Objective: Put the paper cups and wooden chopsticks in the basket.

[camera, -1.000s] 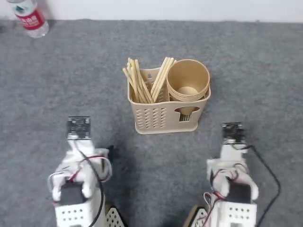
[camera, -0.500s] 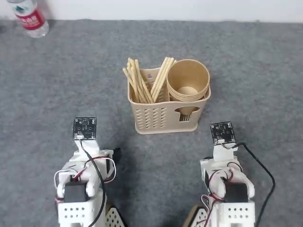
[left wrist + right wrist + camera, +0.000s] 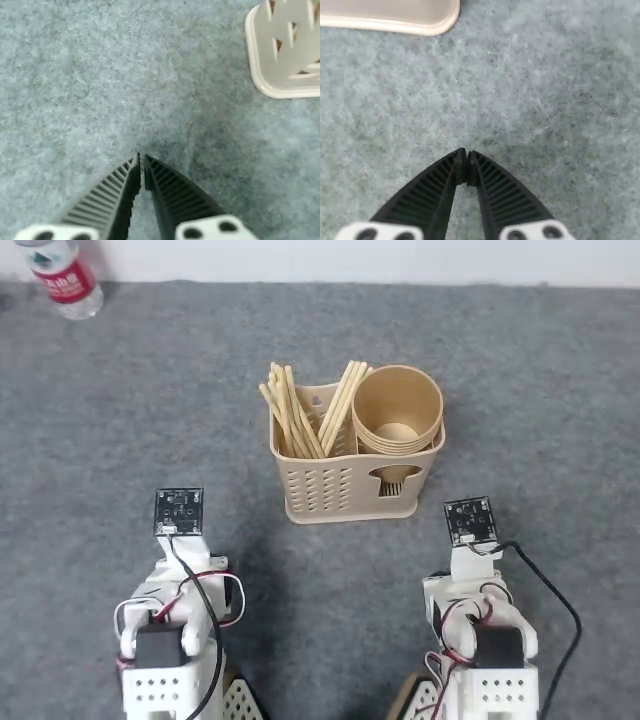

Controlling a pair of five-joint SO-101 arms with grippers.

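Left arm (image 3: 172,625) and right arm (image 3: 478,625) are sitting folded at the near edge, likely parked because nothing loose is lying on the carpet (image 3: 120,440). Left gripper (image 3: 141,162) is pointing down over bare carpet, jaws pressed together, pinching nothing. Right gripper (image 3: 466,161) is doing the same, tips meeting, empty. Beyond them the basket (image 3: 345,490) is standing upright, apart from both. Paper cups (image 3: 397,410) are nesting in its right compartment, wooden chopsticks (image 3: 300,420) leaning in its left one, so the task is looking done. A bottle (image 3: 62,275) is standing at the far left corner.
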